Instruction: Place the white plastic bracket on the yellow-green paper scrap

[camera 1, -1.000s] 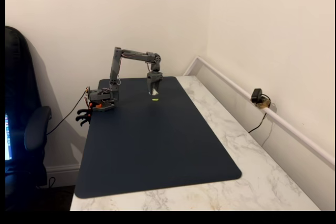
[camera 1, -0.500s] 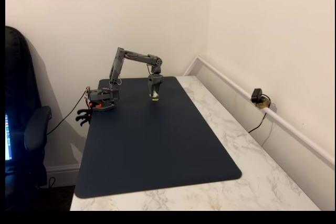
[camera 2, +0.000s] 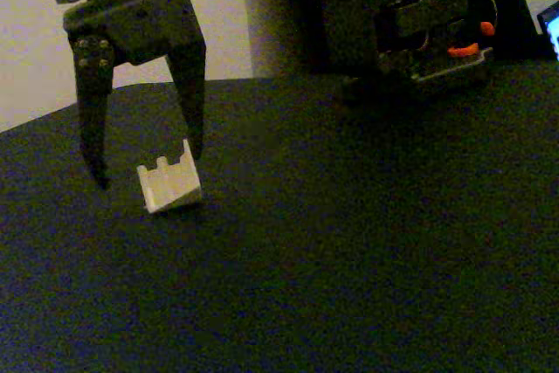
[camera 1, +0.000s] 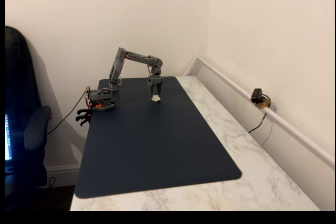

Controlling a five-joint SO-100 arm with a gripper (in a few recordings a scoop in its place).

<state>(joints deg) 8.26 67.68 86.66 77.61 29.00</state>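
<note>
The white plastic bracket (camera 2: 170, 183) lies tilted on the dark mat, its ridged edge facing up. In a fixed view it is a pale speck (camera 1: 156, 98) under the arm's tip. My gripper (camera 2: 147, 168) hangs just above it, open, with one finger (camera 2: 94, 141) to its left and the other finger (camera 2: 190, 107) beside its right corner. Neither finger clamps it. From farther off, the gripper (camera 1: 155, 94) points straight down at the far part of the mat. The yellow-green paper scrap is hidden.
The dark blue mat (camera 1: 157, 150) covers most of the marble table (camera 1: 247, 150). The arm's base (camera 1: 101, 99) is clamped at the mat's far left corner. A small camera (camera 1: 256, 96) sits by the right wall rail. A dark chair (camera 1: 23, 129) stands on the left.
A yellow-green spot showed under the gripper before; a white piece now lies at that spot. The arm has barely moved.
</note>
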